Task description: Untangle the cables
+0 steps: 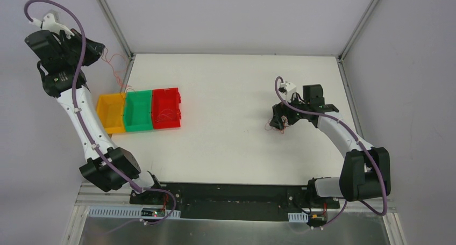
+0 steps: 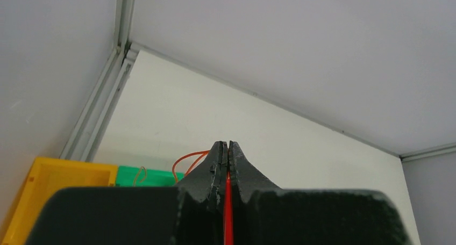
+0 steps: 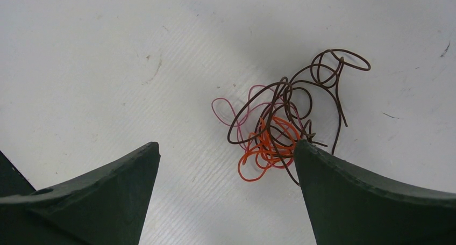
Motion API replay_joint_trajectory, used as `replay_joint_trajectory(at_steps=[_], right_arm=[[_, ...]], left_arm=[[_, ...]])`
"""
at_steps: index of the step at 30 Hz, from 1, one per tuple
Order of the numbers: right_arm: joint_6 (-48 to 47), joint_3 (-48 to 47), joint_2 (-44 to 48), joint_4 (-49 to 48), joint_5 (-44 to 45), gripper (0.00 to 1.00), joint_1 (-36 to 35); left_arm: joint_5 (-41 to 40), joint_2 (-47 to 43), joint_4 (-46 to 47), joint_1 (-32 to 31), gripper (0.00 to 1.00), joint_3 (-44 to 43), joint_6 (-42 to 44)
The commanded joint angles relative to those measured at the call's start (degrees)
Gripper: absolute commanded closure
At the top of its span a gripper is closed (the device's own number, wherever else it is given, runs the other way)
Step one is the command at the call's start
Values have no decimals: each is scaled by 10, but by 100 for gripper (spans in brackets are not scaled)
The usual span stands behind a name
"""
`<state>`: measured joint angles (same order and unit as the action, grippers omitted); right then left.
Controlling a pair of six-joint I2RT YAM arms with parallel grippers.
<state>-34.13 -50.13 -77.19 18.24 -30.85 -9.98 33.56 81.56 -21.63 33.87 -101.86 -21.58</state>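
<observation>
A small clump of cables, thin curly brown, orange and pink wires, lies on the white table. It also shows in the top view. My right gripper is open just above it, and the clump sits by the right fingertip. In the top view the right gripper hovers low over the table. My left gripper is raised at the far left. It is shut on a red wire that hangs in loops towards the bins.
Three small bins stand in a row at the left: yellow, green and red. Thin red wire lies in the red bin. A metal frame rail runs along the table's back left corner.
</observation>
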Motion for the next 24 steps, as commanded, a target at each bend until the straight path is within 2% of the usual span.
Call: replay_joint_trajectory(at_steps=[1, 8, 17, 20, 24], right_arm=[[-6, 3, 20, -11, -4, 1, 2], [-7, 6, 17, -14, -3, 1, 4], [0, 5, 13, -18, -6, 1, 4], [-2, 10, 16, -16, -4, 1, 4], [-1, 17, 13, -16, -7, 1, 4]], left_arm=[[10, -23, 16, 5, 100, 59, 34], [36, -29, 17, 6, 100, 60, 28], [46, 14, 17, 4, 100, 143, 60], [18, 36, 19, 1, 100, 172, 86], [-78, 60, 22, -28, 100, 199, 122]])
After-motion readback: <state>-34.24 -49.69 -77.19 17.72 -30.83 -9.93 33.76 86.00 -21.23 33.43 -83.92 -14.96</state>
